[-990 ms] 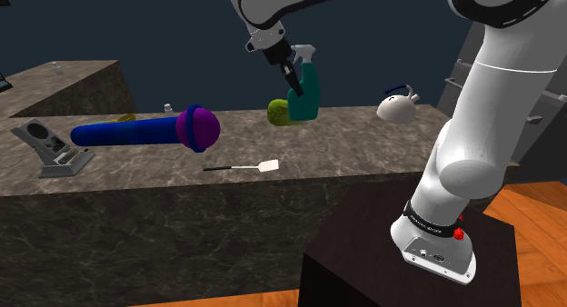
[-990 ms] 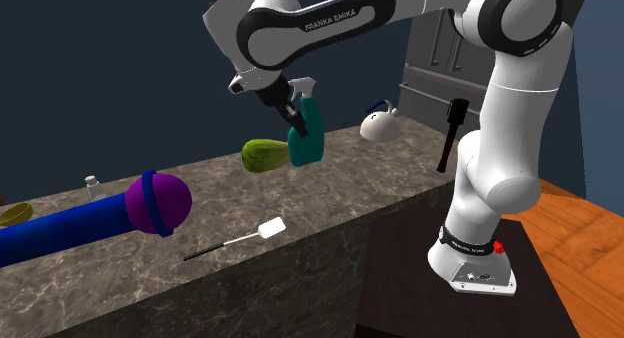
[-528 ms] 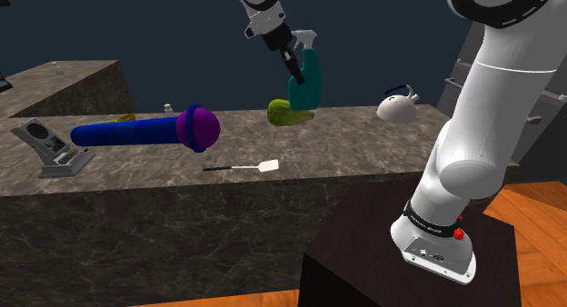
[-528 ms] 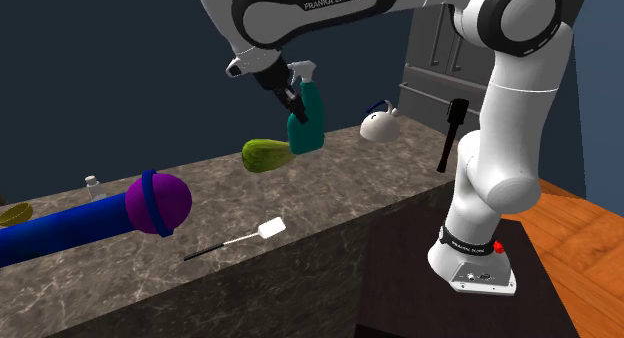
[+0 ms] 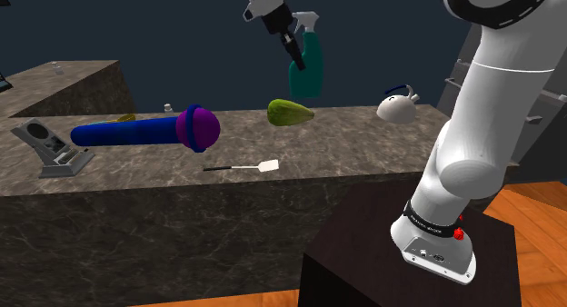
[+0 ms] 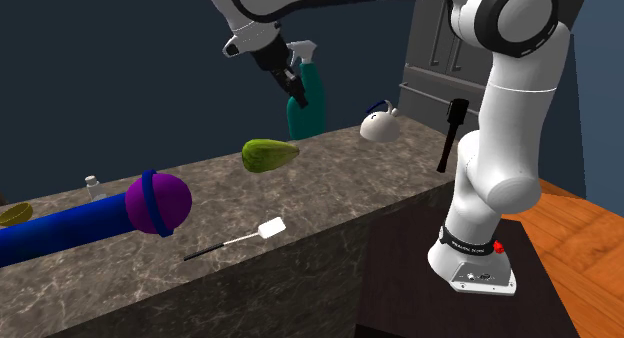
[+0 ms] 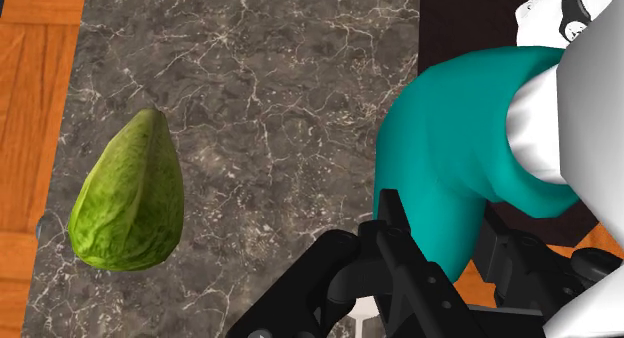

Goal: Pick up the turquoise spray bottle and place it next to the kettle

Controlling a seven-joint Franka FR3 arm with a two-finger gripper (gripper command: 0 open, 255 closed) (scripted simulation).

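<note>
Top centre of the shoulder view, the gripper [image 5: 296, 64] clasps the turquoise spray bottle [image 5: 310, 74], its fingers [image 5: 289, 49] hiding part of the neck. The arm [image 5: 265, 0] is cut off at the top edge.

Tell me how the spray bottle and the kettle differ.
The bottle is teal with a white head; the kettle is white with a dark handle. The bottle is tall and slim, the kettle squat and round. The bottle hangs in the gripper above the counter; the kettle sits on it. Both are roughly upright.
</note>
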